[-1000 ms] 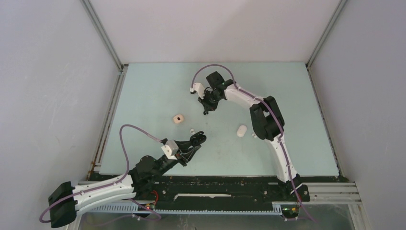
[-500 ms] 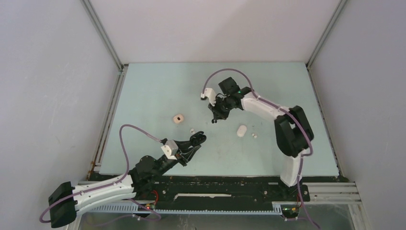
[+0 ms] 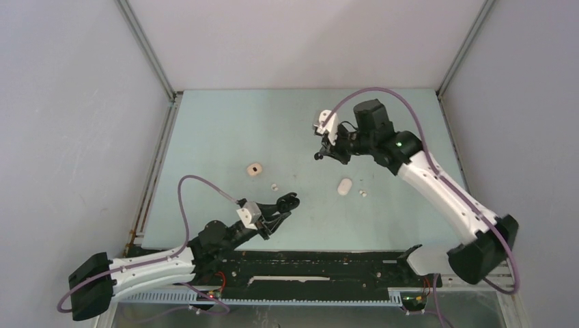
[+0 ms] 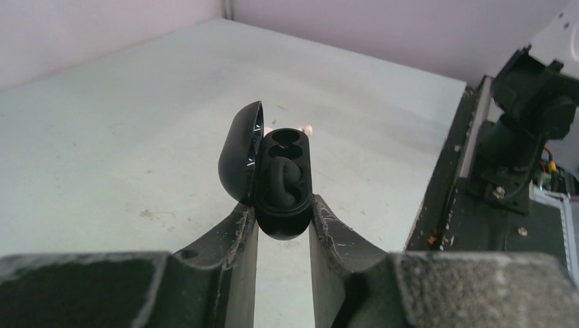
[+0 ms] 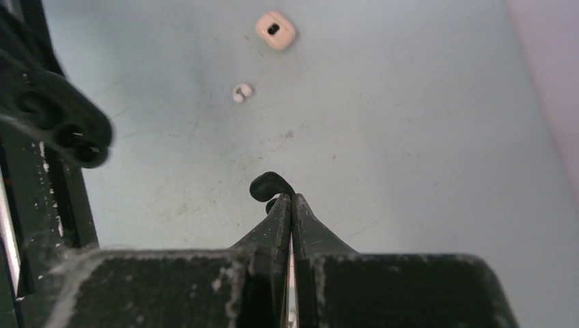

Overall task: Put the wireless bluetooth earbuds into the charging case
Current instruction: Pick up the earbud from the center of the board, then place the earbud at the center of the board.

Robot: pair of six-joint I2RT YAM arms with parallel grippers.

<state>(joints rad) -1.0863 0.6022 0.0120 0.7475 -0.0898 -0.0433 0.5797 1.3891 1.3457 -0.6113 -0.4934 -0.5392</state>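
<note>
While the left gripper (image 4: 283,206) clamps the open black case (image 4: 283,174), long axis outward, the right gripper (image 5: 291,199) beyond it pinches a black earbud (image 5: 267,185).

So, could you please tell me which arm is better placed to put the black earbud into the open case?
The right arm. The right gripper is already shut on the black earbud and can carry it over, while the left gripper is occupied holding the black case with its lid open.
</note>
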